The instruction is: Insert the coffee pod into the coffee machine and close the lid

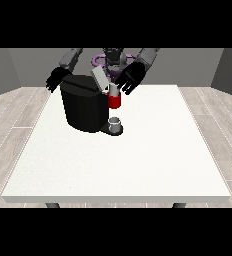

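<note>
A black coffee machine (84, 106) stands on the white table (138, 160) at the far left-centre. Its grey lid (101, 78) is tilted up and open. The machine's red front part (115, 101) juts out above a small grey cup (116, 123) on the drip base. The hand at the view's right (128, 79) hovers just above and to the right of the red part, beside the raised lid; a small pale thing (113, 90) shows under its fingers, and I cannot tell if it is the pod. The hand at the view's left (55, 79) hangs behind the machine's upper left corner.
The table's front half and right side lie bare and white. Grey wooden floor surrounds the table on both sides.
</note>
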Tool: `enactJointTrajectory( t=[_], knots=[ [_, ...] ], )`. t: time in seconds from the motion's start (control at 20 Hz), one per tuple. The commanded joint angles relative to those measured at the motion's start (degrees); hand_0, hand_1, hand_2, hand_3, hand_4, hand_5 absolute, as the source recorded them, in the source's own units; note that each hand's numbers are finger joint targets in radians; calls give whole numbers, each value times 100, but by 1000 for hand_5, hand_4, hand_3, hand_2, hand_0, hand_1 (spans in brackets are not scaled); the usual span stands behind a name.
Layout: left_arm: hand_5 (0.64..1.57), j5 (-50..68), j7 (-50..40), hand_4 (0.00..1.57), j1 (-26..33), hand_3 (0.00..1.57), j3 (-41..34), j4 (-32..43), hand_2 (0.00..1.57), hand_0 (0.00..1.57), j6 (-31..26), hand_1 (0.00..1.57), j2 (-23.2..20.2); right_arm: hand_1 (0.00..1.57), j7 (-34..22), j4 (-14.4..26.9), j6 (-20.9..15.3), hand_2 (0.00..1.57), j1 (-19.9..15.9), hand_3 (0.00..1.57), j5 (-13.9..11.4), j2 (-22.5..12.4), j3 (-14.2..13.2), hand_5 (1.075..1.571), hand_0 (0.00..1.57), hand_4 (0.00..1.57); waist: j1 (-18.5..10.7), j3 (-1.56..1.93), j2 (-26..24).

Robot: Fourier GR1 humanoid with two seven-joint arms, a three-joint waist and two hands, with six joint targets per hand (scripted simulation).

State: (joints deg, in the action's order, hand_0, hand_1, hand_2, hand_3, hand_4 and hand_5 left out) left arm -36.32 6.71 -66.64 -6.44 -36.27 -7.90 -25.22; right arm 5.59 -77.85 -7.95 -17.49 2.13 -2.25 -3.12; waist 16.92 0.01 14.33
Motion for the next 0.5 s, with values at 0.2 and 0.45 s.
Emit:
enactJointTrajectory(
  t=[0.2, 0.45],
  knots=[
    [1571, -16, 59, 521, -130, 1208, -20, 6, 1279, 1204, -163, 1204, -26, 0, 93, 193, 56, 0, -113, 0, 156, -117, -240, 1571, 0, 457, -115, 1, 104],
    [1571, -103, 274, 491, 120, 1184, -66, 194, 1250, 1185, 22, 1185, -143, 0, 20, -157, -102, 0, 64, 0, -3, 56, 7, 1571, 0, 415, 12, -2, 169]
  ],
)
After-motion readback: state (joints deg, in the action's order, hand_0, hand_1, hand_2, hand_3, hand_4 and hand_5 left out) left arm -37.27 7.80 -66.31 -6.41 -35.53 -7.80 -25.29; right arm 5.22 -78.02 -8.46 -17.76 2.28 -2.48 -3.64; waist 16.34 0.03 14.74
